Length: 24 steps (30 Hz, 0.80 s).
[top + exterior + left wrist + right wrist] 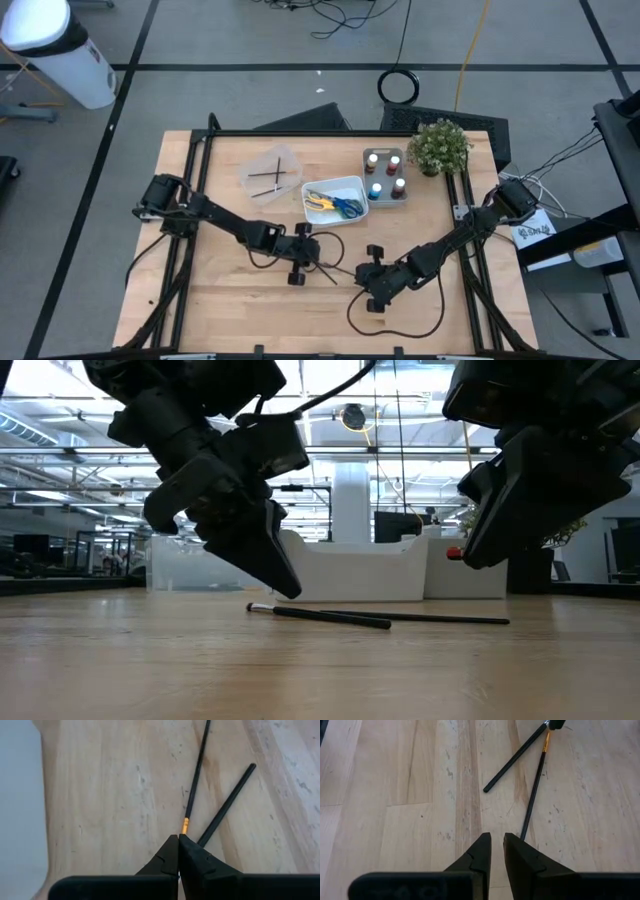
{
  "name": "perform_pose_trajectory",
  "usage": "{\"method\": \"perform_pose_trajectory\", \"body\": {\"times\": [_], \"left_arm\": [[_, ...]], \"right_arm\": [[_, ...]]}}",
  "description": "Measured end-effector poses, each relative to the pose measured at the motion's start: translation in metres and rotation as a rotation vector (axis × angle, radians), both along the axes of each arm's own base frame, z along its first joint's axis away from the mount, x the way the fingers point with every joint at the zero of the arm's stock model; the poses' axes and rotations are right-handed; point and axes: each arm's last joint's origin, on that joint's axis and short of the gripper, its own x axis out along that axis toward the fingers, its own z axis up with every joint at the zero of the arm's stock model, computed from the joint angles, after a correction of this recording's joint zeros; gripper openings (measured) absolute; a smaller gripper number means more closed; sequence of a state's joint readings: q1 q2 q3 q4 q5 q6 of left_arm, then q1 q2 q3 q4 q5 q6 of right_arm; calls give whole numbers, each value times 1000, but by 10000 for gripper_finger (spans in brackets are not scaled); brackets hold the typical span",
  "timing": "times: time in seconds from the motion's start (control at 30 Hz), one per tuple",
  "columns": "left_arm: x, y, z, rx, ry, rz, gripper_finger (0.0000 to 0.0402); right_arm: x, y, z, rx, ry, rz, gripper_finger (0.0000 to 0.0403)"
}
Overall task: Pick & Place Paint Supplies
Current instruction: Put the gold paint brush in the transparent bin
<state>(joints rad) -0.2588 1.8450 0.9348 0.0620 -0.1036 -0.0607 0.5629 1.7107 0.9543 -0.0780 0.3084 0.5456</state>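
Two thin dark brushes (330,268) lie flat on the wooden table between my grippers and meet in a V. One has a gold ferrule (185,824). The other, thicker brush (226,804) runs under my left fingers. My left gripper (298,268) is shut, its tips (178,837) right at the ferrule end, and the brush's bristle end is hidden behind them. My right gripper (372,292) hovers just above the table by the brushes' other ends (522,836), open by a narrow gap and empty. Both brushes show lying on the table in the low view (340,618). My left gripper's shut fingertips (172,845) come down slanting at the ferrule end (185,828) of the thin brush. The fingers hide the bristle end, so I cannot tell whether they touch or pinch it. The brush lies flat on the table.
A clear tray (270,172) with brushes stands at the far left. A white tray (335,198) holds scissors. A rack of paint pots (385,175) and a potted plant (438,146) stand at the far right. A black cable (395,325) loops on the near table.
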Motion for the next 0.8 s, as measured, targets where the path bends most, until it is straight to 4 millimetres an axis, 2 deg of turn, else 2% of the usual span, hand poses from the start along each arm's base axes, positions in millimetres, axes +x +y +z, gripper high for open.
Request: {"method": "perform_pose_trajectory", "body": {"times": [0.6,0.8], "left_arm": [[-1,0,-1,-23,13,6,6],[6,3,-17,-50,20,6,7]], "right_arm": [[0,0,0,1,-1,0,35],[0,0,1,2,-3,0,34]]}}
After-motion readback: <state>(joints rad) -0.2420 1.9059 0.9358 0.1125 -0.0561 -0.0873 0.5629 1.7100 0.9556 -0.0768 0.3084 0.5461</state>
